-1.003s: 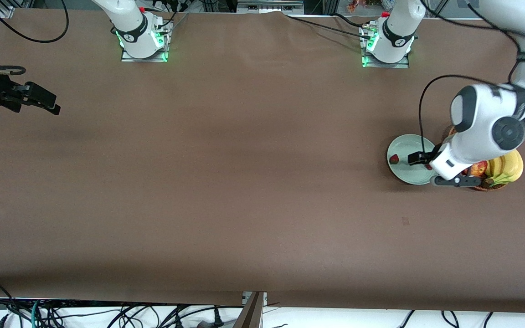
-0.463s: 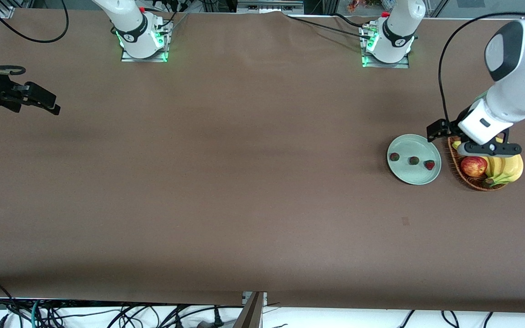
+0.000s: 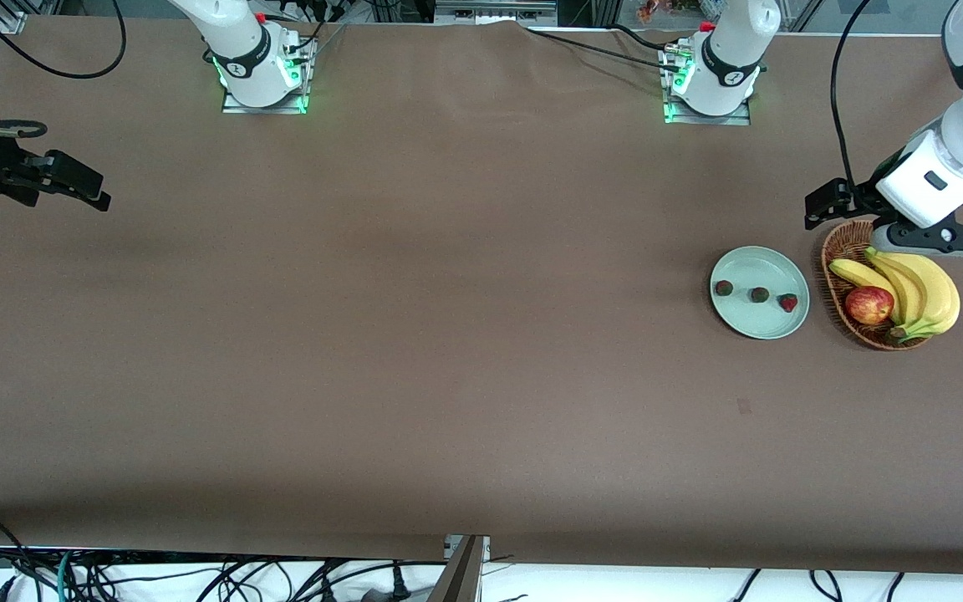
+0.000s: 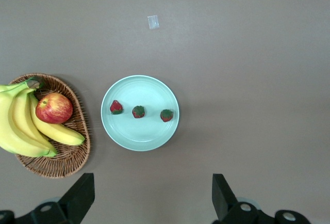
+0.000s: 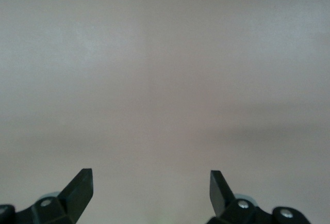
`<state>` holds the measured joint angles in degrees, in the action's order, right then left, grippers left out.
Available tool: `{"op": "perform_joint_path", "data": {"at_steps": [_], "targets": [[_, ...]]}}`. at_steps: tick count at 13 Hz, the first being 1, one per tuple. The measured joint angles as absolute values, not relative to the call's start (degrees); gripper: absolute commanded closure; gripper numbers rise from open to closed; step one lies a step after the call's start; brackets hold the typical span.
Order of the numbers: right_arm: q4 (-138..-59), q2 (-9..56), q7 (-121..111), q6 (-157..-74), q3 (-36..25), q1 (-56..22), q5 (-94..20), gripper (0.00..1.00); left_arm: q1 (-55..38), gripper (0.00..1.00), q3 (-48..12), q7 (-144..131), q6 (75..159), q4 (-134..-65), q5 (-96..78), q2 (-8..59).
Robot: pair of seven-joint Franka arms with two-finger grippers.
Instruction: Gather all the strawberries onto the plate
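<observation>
All three strawberries point(image 3: 759, 294) lie on the mint-green plate point(image 3: 753, 259), in a row running approx. 9 to 4 o'clock across it (front view); the task is judged done.

Risks:
- The berry point(image 3: 788, 303) closest to the rim, at 9 o'clock, could be rolled off if the plate were nudged.
- The wicker basket point(image 3: 841, 247), at the plate's 3 o'clock, could be clipped by a low pass of the left gripper point(image 4: 152, 178). It hangs over the basket's 12 o'clock edge, fingers wide apart, nothing held.
- No risk is seen from the right gripper point(image 5: 151, 175): it waits over bare table at the right arm's end, fingers apart, empty.

Hard to make out:
- The basket floor under the bananas point(image 3: 924, 293) and apple point(image 3: 868, 305) is covered, so a stray berry there can't be ruled out.
- The right arm is mostly cut off by the frame edge.
</observation>
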<state>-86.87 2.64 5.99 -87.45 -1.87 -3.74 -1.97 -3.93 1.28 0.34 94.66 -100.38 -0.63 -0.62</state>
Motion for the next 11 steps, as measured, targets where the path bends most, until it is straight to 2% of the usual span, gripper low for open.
{"op": "perform_joint_path", "data": {"at_steps": [4, 11], "targets": [[-86.9, 2.6, 6.0, -87.4, -1.9, -3.7, -2.0, 0.00, -3.9, 0.00, 1.3, 0.3, 89.9, -97.1, -1.5, -0.3], [-86.9, 2.6, 6.0, -87.4, -1.9, -3.7, -2.0, 0.00, -3.9, 0.00, 1.3, 0.4, 88.8, -96.2, -1.5, -0.2]]}}
